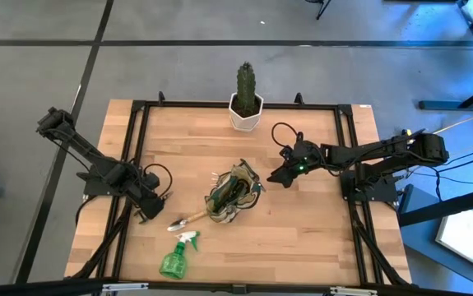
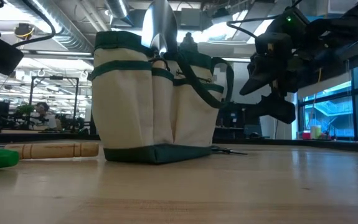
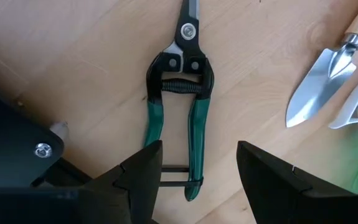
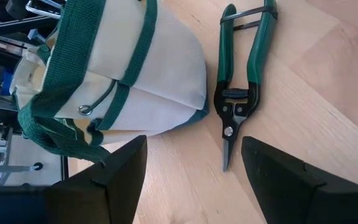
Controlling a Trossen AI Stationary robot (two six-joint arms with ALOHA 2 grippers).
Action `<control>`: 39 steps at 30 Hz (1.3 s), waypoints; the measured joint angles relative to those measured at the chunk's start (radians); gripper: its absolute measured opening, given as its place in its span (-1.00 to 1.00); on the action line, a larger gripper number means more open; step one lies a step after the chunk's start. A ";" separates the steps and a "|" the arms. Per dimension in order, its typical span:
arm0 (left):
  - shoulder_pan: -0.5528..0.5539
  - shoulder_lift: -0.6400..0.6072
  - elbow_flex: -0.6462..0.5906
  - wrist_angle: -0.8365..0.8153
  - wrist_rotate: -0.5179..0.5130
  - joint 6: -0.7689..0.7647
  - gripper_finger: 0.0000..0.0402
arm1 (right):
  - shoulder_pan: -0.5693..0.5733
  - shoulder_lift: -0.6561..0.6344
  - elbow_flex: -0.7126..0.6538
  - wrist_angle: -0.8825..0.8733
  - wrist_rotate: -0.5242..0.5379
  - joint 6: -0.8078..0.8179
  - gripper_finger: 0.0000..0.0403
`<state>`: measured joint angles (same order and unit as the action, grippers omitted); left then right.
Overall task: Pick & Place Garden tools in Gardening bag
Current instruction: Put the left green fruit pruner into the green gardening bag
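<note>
**Wood tabletop, bag in the middle, tools spread around it**

Wooden planks make up the table (image 1: 302,230), framed by dark rails along its long edges. The broadest bare stretch lies on the right arm's side, toward the near edge; another open patch sits between the bag and the far edge, apart from the cactus in its white pot (image 1: 246,100) standing at the middle of that far edge.

At the table's centre stands the gardening bag (image 1: 232,196), cream fabric with green trim, upright, with a silver trowel blade (image 2: 160,28) sticking up out of it in the low view.

On the left arm's side, the left gripper (image 3: 197,165) hangs low near the table's left rail, its fingers apart and holding nothing, straddling the handle ends of green-handled shears (image 3: 177,118) that lie flat on the wood. The right gripper (image 1: 279,176) hovers just off the bag's right side, fingers spread wide and empty; a second pair of green-handled shears (image 4: 241,81) lies flat just beside the bag's base.

A wooden-handled trowel (image 1: 188,220) lies beside the bag toward the near edge. The green spray bottle (image 1: 175,256) lies on its side close to the near edge.
</note>
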<state>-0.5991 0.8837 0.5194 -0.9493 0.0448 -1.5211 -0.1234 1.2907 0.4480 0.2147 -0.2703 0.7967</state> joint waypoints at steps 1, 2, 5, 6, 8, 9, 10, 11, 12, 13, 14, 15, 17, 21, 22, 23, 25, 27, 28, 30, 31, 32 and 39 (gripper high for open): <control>0.000 0.000 0.000 0.000 0.000 0.000 0.00 | 0.000 0.000 0.000 0.000 0.000 0.000 0.31; 0.000 0.000 0.000 0.000 0.000 0.000 0.00 | 0.000 0.000 0.000 0.000 0.000 0.000 0.31; 0.000 0.000 0.000 0.000 0.000 0.000 0.00 | 0.000 0.000 0.000 -0.001 0.000 0.000 0.31; 0.000 0.000 0.000 0.000 0.000 0.000 0.00 | 0.000 0.000 0.000 0.000 0.000 0.000 0.31; 0.000 0.000 0.000 0.000 0.002 0.009 0.00 | 0.000 0.000 0.000 0.000 0.000 0.000 0.31; 0.000 0.000 0.000 0.000 0.006 0.022 0.00 | 0.000 0.000 0.000 -0.001 0.000 0.000 0.31; -0.001 0.006 0.000 0.001 0.011 0.040 0.00 | 0.000 0.000 0.000 0.000 0.000 0.000 0.31; -0.003 0.015 0.000 0.001 0.015 0.060 0.00 | 0.000 0.000 0.000 0.000 0.000 0.000 0.31; -0.005 0.026 0.000 0.001 0.021 0.082 0.00 | 0.000 0.000 0.000 0.000 0.000 0.000 0.31; -0.009 0.038 0.000 0.001 0.024 0.101 0.00 | 0.000 0.000 0.000 -0.001 0.000 0.000 0.31; -0.015 0.053 0.000 0.003 0.026 0.113 0.00 | 0.000 0.000 0.000 0.000 -0.001 0.000 0.31; -0.020 0.071 0.000 0.005 0.026 0.120 0.00 | 0.000 0.000 0.000 0.000 -0.001 0.000 0.31; -0.031 0.109 0.005 0.004 0.015 0.131 0.00 | 0.000 0.000 0.000 0.000 -0.004 0.002 0.31; -0.044 0.202 0.046 0.007 -0.010 0.165 0.00 | 0.000 0.000 0.000 0.000 -0.004 0.007 0.31; -0.044 0.226 0.057 0.008 -0.017 0.173 0.00 | 0.000 0.000 0.000 0.000 -0.004 0.007 0.31; -0.044 0.248 0.067 0.010 -0.023 0.182 0.00 | 0.000 0.000 0.000 0.000 -0.004 0.007 0.31; -0.044 0.286 0.085 0.018 -0.027 0.183 0.00 | 0.000 0.000 0.000 0.000 -0.004 0.007 0.31; -0.044 0.318 0.088 0.048 -0.025 0.170 0.00 | 0.000 0.000 0.000 0.000 -0.004 0.007 0.31; -0.047 0.330 0.088 0.067 -0.022 0.159 0.00 | 0.000 0.000 0.000 0.000 -0.004 0.007 0.31; -0.060 0.354 0.088 0.112 -0.022 0.146 0.00 | 0.000 0.000 0.000 0.000 -0.004 0.007 0.31; -0.068 0.365 0.089 0.132 -0.022 0.140 0.00 | 0.000 0.000 0.000 0.000 -0.004 0.008 0.31; -0.074 0.376 0.089 0.145 -0.024 0.132 0.00 | 0.000 0.000 0.000 0.000 -0.004 0.012 0.31; -0.121 0.410 0.094 0.139 -0.048 0.068 0.00 | 0.000 0.000 0.000 0.000 -0.019 0.027 0.31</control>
<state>-0.7204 1.2938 0.6136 -0.8106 -0.0036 -1.4535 -0.1234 1.2907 0.4480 0.2150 -0.2897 0.8234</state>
